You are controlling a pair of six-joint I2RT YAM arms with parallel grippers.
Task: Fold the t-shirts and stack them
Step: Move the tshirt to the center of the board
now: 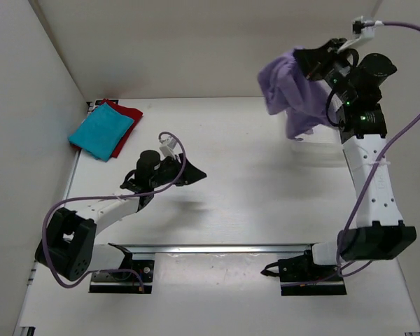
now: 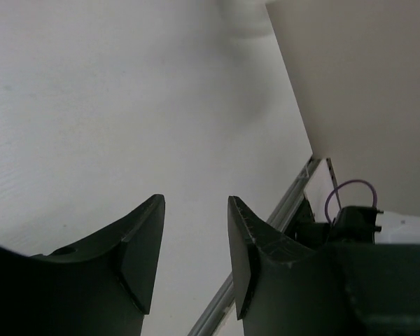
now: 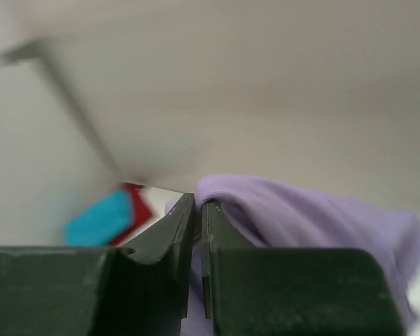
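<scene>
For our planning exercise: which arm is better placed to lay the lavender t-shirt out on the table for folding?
Right. The right fingers are shut on the lavender t-shirt, hanging above the table. The left fingers are open, empty and far from it.

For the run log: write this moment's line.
right gripper: holds lavender fabric t-shirt aloft; left gripper: open, empty; folded teal t-shirt atop red t-shirt

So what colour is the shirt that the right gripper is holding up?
The shirt is pale lavender purple, clearest in the top external view.
</scene>
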